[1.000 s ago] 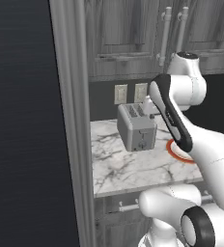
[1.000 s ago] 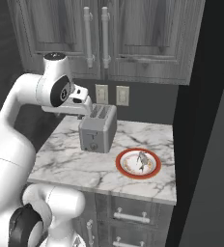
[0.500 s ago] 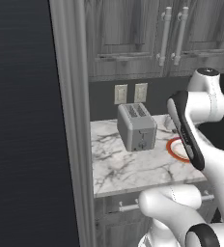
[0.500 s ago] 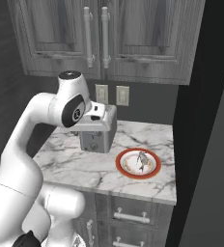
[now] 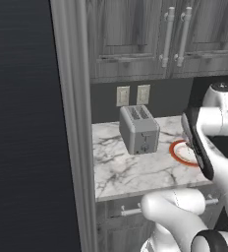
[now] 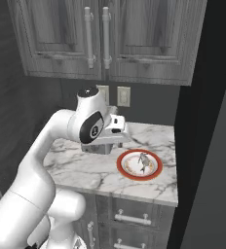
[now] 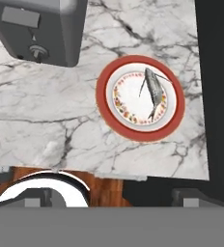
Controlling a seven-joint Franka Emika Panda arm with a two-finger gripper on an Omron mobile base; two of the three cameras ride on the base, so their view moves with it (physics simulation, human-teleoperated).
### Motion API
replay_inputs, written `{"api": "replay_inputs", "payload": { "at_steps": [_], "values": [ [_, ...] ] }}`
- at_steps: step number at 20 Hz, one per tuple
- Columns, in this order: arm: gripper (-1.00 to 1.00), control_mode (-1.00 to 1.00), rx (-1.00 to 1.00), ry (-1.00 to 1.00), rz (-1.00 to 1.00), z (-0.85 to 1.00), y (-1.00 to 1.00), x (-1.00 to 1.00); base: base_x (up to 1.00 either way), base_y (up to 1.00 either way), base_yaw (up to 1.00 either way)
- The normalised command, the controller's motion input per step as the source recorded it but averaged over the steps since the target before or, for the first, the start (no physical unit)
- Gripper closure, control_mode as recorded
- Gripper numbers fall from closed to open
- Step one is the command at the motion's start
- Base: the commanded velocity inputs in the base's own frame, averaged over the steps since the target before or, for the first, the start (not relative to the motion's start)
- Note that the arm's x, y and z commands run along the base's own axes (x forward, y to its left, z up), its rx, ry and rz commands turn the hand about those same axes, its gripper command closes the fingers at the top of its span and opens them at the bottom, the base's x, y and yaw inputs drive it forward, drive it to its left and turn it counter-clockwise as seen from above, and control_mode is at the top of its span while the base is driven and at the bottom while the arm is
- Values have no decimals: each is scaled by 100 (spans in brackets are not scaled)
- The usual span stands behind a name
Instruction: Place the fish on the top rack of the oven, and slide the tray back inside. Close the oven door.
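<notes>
The fish (image 7: 154,89) is small and grey and lies on a white plate with a red rim (image 7: 140,137) on the marble counter. The right base view also has the fish (image 6: 143,160) on its plate (image 6: 139,176), near the counter's right end. My gripper (image 7: 114,198) hangs high above the counter, just short of the plate, open with nothing between its dark fingertips (image 7: 36,198). In the right base view my hand (image 6: 116,125) is left of the plate and above it. The oven, its top rack, the tray and the oven door are out of view.
A silver toaster (image 5: 139,129) stands on the marble counter (image 5: 130,172) left of the plate (image 5: 177,155), below two wall outlets (image 5: 133,94). Grey upper cabinets (image 6: 105,39) hang overhead. Dark tall panels flank the counter at left (image 5: 22,123) and right (image 6: 207,146).
The arm has swung right and down from in front of the toaster to above the counter beside the plate. The jaws have opened slightly wider. The fish and plate have not moved.
</notes>
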Motion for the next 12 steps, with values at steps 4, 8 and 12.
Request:
{"api": "replay_inputs", "payload": {
  "at_steps": [4, 8, 12],
  "values": [
    [-100, -100, 8, 0, 0, -43, -70, 13, 0, 0, 0],
    [-100, -100, 10, -2, 0, -41, -54, 15, 0, 0, 0],
    [-100, -100, 5, 0, 0, -28, -21, 24, 0, 0, 0]
  ]
}}
